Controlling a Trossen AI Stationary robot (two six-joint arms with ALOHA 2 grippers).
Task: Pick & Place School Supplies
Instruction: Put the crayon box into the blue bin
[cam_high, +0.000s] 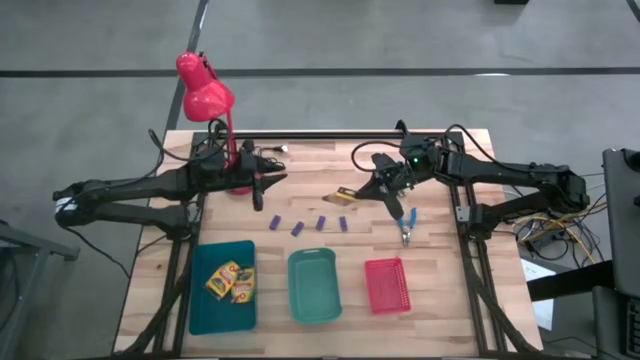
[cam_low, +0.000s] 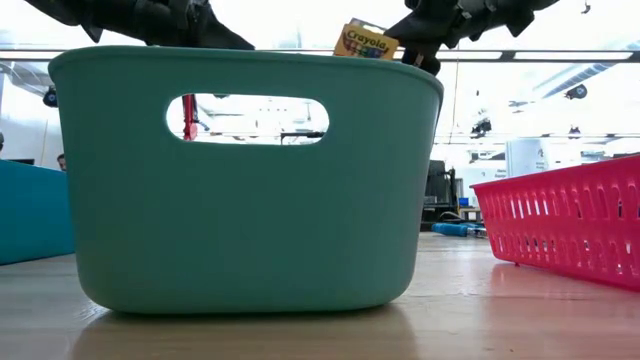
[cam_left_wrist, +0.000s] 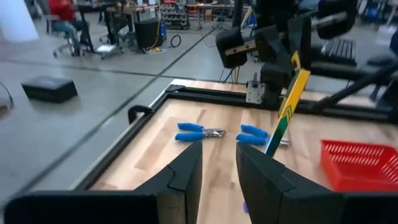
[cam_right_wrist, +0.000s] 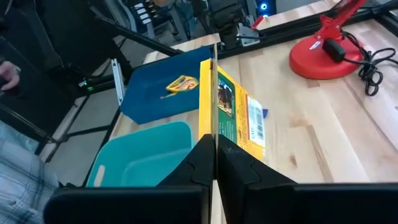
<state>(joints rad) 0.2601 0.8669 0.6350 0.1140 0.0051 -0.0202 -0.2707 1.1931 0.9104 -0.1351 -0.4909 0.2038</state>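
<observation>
My right gripper (cam_high: 372, 190) is shut on a yellow-green crayon box (cam_high: 345, 196) above the table's middle; the box also appears in the low view (cam_low: 363, 42) over the teal tray's rim. Two more crayon boxes (cam_high: 231, 282) lie in the blue tray (cam_high: 205, 305). Several purple blocks (cam_high: 308, 225) lie in a row on the wood. Two blue-handled tools (cam_high: 406, 226) lie to the right of them. My left gripper (cam_left_wrist: 217, 168) is open and holds nothing; it hovers near the red lamp's base (cam_high: 240, 185). My right gripper pinches the crayon box by one end (cam_right_wrist: 214, 132) between its two fingers, which lie on its broad faces. The fingers (cam_left_wrist: 273, 68) come from the right, nearly level, tipped a little down. The box (cam_left_wrist: 285, 112) is lifted clear of the table and sticks out tilted ahead of them.
A teal tray (cam_high: 314, 312) and a red mesh tray (cam_high: 387, 300) stand beside the blue tray along the near edge. The red desk lamp (cam_high: 205, 95) with its cord stands at the far left. A black frame rail (cam_high: 330, 136) runs along the far edge.
</observation>
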